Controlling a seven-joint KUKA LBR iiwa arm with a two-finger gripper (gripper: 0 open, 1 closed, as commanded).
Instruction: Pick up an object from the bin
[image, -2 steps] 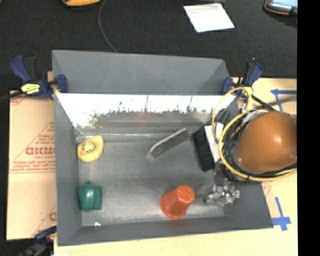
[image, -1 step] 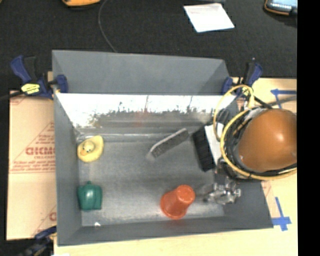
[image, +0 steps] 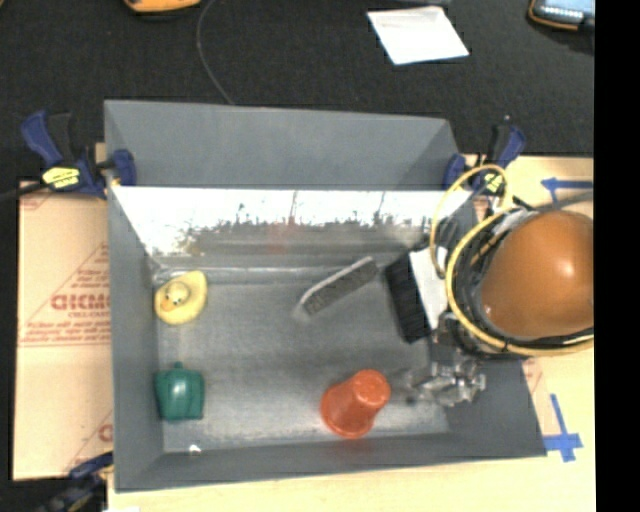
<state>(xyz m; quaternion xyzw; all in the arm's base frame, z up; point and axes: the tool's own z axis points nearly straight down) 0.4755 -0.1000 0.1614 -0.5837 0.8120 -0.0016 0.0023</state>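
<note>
My gripper hangs low over the bin's lower right corner, under the arm's orange dome. Just to its left an orange plastic cup lies on its side, close to the gripper but apart from it. A black brush-like thing lies above the gripper near the right wall. To the left of that, a grey elongated piece lies slanted on the bin floor. I see nothing held in the gripper.
A yellow rubber duck sits by the left wall. Below it, a green pepper-shaped toy stands in the lower left corner. The arm and its cables cover the right rim.
</note>
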